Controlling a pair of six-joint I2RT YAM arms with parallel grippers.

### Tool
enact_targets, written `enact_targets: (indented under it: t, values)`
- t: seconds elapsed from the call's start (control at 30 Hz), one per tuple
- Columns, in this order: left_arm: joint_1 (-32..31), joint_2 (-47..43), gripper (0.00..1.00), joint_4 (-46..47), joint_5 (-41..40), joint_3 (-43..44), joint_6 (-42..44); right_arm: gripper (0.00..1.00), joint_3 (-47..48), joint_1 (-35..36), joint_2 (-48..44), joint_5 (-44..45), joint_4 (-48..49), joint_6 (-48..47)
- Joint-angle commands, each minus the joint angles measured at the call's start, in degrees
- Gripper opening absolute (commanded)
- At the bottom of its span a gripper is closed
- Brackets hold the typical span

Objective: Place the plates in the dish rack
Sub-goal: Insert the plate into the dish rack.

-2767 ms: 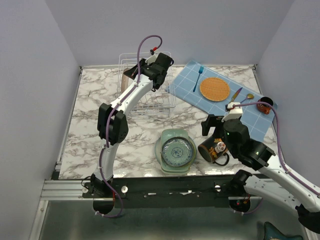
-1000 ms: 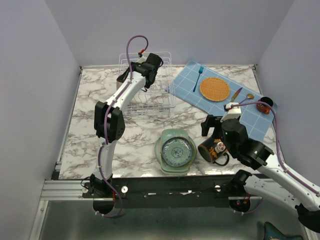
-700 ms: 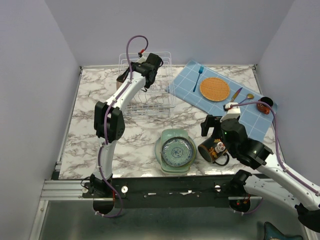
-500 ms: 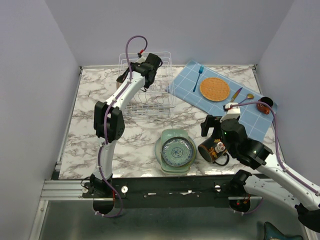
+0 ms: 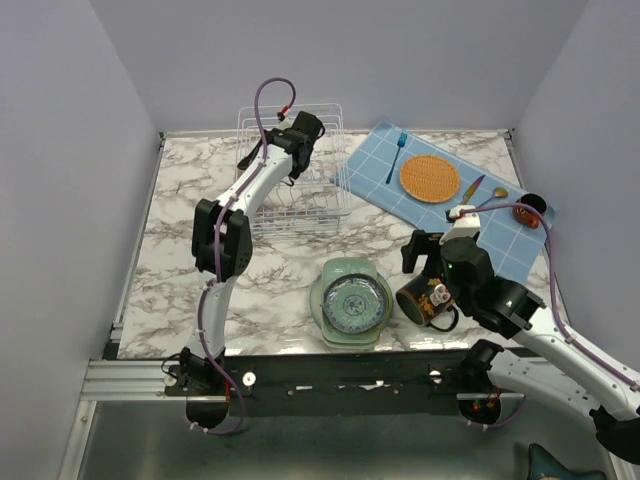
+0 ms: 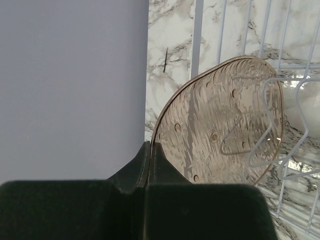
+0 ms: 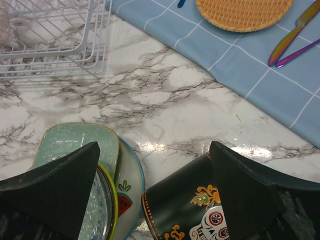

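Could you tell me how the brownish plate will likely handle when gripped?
The brownish plate looks rigid and glossy, so it may slip in the left claw, shut on its rim. Standing on edge, it could roll.

**Shiny, Matt and Woven**

The brown plate [image 6: 220, 130] is glossy, with a streaky glaze and small dimples. The dish rack [image 5: 320, 200] is thin, smooth white wire. The table [image 5: 180, 230] looks like shiny marble. At 1 o'clock lies a matt blue checked mat [image 5: 380, 195]. On it sit a rough woven orange mat [image 5: 429, 177] and a shiny rainbow metal knife [image 7: 300, 24]. The black mug [image 7: 175, 210] is glossy.
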Motion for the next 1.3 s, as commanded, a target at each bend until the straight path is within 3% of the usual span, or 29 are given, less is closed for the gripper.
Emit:
enact_targets:
  t: [0.0,0.17,0.47,0.77,1.27]
  values:
    - [0.73,2.26,0.00,1.25,1.45,0.00,-0.22,1.00,-0.10,0.27,0.17,2.05,-0.41,0.38]
    - [0.74,3.50,0.01,1.52,2.24,0.44,-0.31,1.00,0.25,0.27,0.17,2.23,-0.76,0.12]
    - [0.91,3.23,0.22,2.04,2.16,0.44,0.83,1.00,0.69,0.27,1.13,1.79,-0.41,0.21]
    - [0.91,0.78,0.31,3.01,0.93,0.00,1.71,1.00,0.95,0.36,1.66,1.08,0.47,0.38]
    - [0.91,-7.14,0.35,5.73,0.49,2.02,4.79,1.00,1.92,0.27,1.48,1.26,-0.24,-0.14]
